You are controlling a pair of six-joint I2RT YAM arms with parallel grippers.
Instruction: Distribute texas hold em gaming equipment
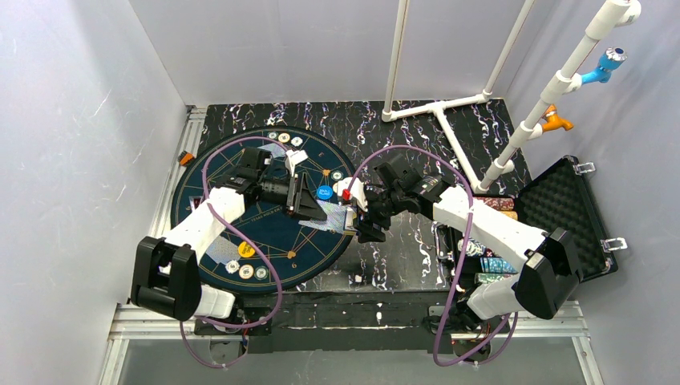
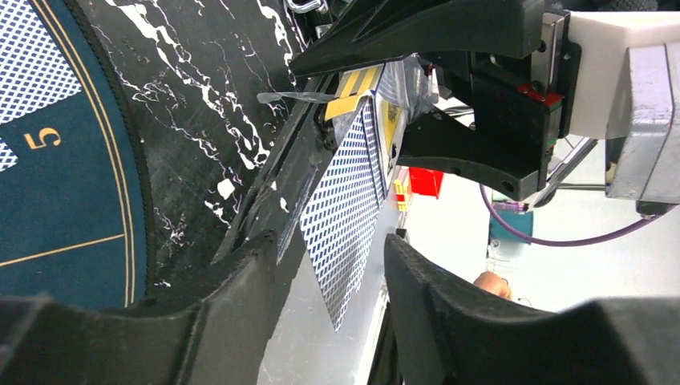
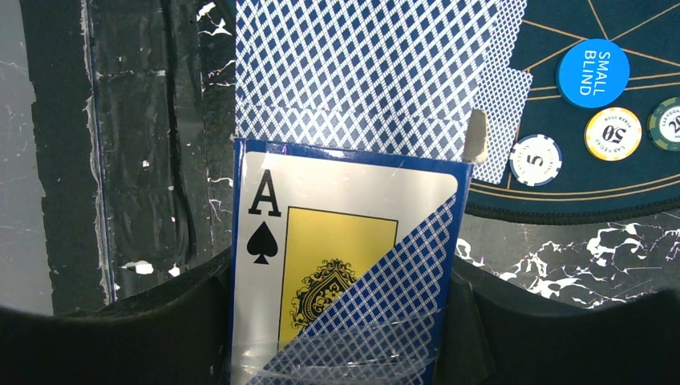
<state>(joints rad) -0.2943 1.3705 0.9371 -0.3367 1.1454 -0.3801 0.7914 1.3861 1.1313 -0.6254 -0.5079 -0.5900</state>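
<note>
Beside the mat's (image 1: pixel 240 233) right rim, a blue SMALL BLIND disc (image 3: pixel 593 72) and chips marked 50 (image 3: pixel 613 133) and 5 (image 3: pixel 536 159) lie on the felt. The 5 chip sits just beside the corner of a loose card. More chips rest at the mat's far edge (image 1: pixel 285 140) and near edge (image 1: pixel 246 261). An open black foam-lined case (image 1: pixel 569 208) stands well apart on the mat's right, partly hidden by my right forearm, and a white pipe frame (image 1: pixel 449 104) rises beyond the mat.

Both my arms reach inward, wrists meeting over the mat's right rim, with purple cables looping above them. My right hand (image 3: pixel 345 269) pinches a cellophane-wrapped card pack (image 3: pixel 337 233) printed with the ace of spades. An open lid flap with a blue pattern sticks out from the pack's far end toward the mat. My left hand (image 2: pixel 329 241) faces it from the mat side with its fingers (image 2: pixel 232 297) spread, and the flap's corner hangs in the gap between them, neither pad visibly touching it.

Black marbled tabletop (image 1: pixel 401 257) shows between the mat's right rim and the case.
</note>
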